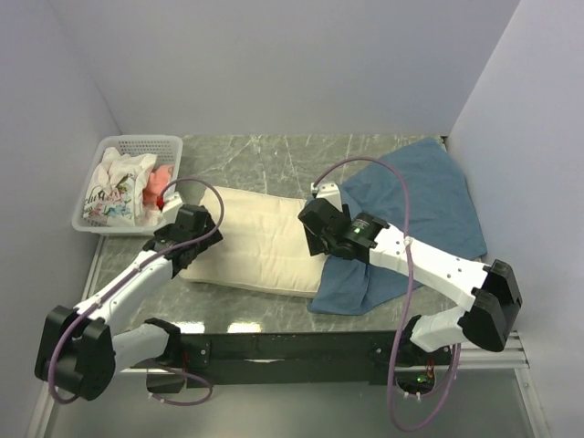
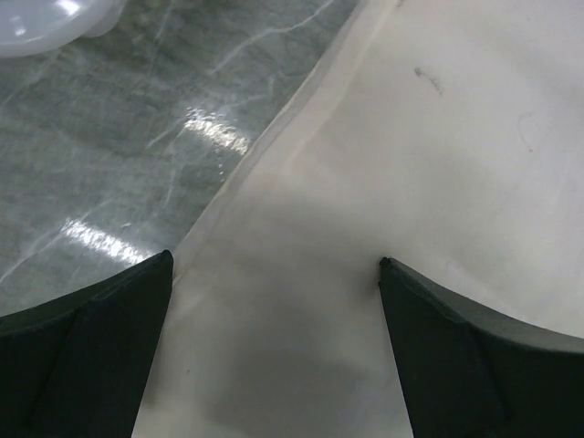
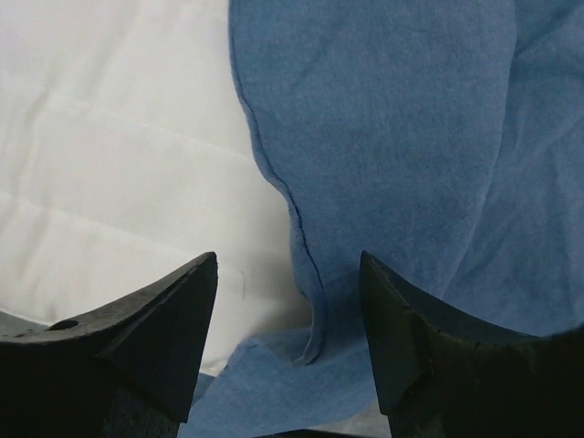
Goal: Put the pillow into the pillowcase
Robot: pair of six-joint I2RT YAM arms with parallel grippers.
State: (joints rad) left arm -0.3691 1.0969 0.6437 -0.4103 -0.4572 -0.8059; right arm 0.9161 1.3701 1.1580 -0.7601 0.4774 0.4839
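The cream-white pillow [image 1: 260, 242] lies flat in the middle of the marble table. The dusty-blue pillowcase [image 1: 429, 205] lies to its right, and its near part overlaps the pillow's right end. My left gripper [image 1: 179, 235] is open over the pillow's left end; in the left wrist view its jaws [image 2: 276, 265] straddle the pillow's edge [image 2: 383, 182]. My right gripper [image 1: 315, 239] is open over the pillow's right end. In the right wrist view its jaws [image 3: 289, 258] stand over the pillowcase's hem [image 3: 383, 155] where it meets the pillow [image 3: 119, 155].
A white plastic basket [image 1: 100, 219] holding white printed cloth and pink fabric [image 1: 128, 187] stands at the back left, close to my left gripper. Grey walls close in the back and both sides. The green marble table [image 1: 265, 160] shows behind the pillow.
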